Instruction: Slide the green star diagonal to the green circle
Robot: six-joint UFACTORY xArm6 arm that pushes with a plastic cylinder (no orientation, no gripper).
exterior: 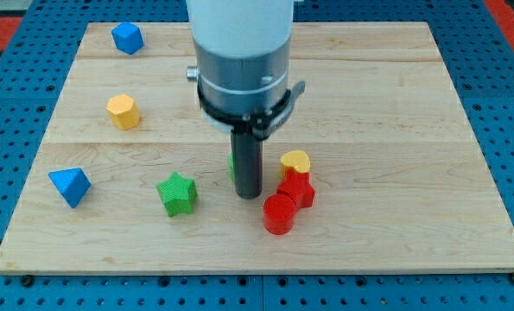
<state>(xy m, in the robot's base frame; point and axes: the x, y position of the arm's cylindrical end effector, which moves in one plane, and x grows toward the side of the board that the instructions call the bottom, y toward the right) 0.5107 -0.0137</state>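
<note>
My tip (250, 195) is resting on the wooden board (395, 104) a little below the board's middle, at the bottom of a straight dark rod that is hanging from the arm's grey and white cylinder; the rod is holding nothing, being a plain pusher with no jaws. A sliver of green, which is probably the green circle (231, 164), is peeking out at the view's left edge of the rod, mostly hidden behind it, so I cannot tell whether the rod is touching it. Just to the view's right of my tip, a cluster of three blocks is sitting close together: a yellow heart-like block (295, 161) at the top, a red star-like block (297, 188) beneath it and touching it, and a red cylinder (279, 213) touching that one at the view's lower left. The green star (177, 193) is lying to the view's left of my tip, near it but clearly apart, and it is sitting lower and further left than the green sliver. Farther out to the view's left, a blue pyramid-like block (70, 186) is sitting near the board's left edge, a yellow hexagonal block (123, 111) is lying above it, and a blue block (127, 38) is sitting near the top left corner.
</note>
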